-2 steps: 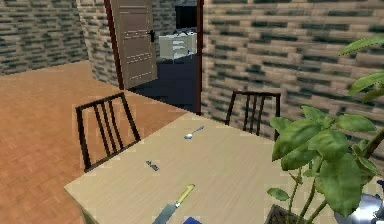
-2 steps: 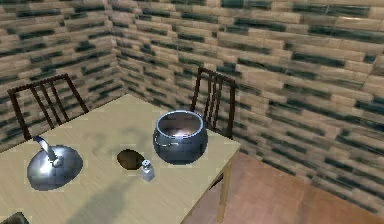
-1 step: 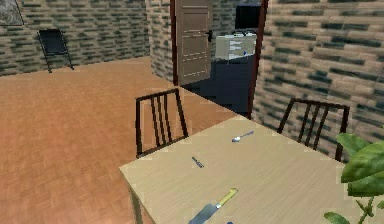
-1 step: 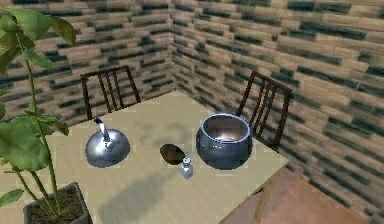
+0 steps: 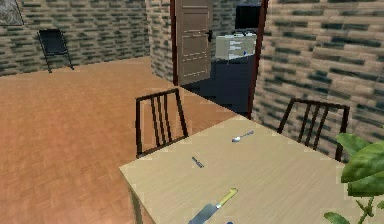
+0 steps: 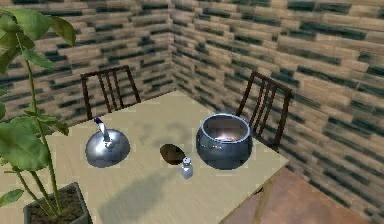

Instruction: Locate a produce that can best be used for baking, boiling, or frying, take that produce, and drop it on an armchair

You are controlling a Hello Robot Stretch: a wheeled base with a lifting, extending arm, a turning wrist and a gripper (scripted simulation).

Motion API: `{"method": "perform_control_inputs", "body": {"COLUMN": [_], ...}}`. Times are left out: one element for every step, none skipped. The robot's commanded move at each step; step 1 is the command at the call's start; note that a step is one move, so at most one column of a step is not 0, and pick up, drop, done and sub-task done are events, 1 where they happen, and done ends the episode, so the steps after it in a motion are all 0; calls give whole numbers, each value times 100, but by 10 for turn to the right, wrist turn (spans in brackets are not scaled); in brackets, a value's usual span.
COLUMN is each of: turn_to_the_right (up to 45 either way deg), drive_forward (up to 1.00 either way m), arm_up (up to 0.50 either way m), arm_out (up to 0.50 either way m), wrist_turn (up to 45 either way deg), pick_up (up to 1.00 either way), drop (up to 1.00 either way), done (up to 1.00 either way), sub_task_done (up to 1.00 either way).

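A small brown oval thing (image 6: 172,153), potato-like in shape and colour, lies on the light wooden table (image 6: 150,190) in the arm side view. It sits between a round metal kettle with a handle (image 6: 106,148) and a large metal pot (image 6: 224,140). A small white shaker (image 6: 186,168) stands just in front of the brown thing. The same table (image 5: 270,175) shows in the forward view's lower right.
Dark wooden chairs (image 6: 108,88) (image 6: 265,105) stand at the table's far sides against brick walls. A potted plant (image 6: 25,130) fills the arm side view's left. On the table lie a knife (image 5: 215,208), a spoon (image 5: 243,135) and a small dark item (image 5: 198,161). An open doorway (image 5: 215,50) lies ahead, a dark chair (image 5: 54,47) far left.
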Motion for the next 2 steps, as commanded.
{"method": "perform_control_inputs", "body": {"turn_to_the_right": [0,0], "drive_forward": [0,0], "arm_up": [36,0], "arm_out": [0,30], "wrist_turn": [0,0], "pick_up": [0,0], "drop": [0,0], "done": [0,0], "sub_task_done": [0,0]}}
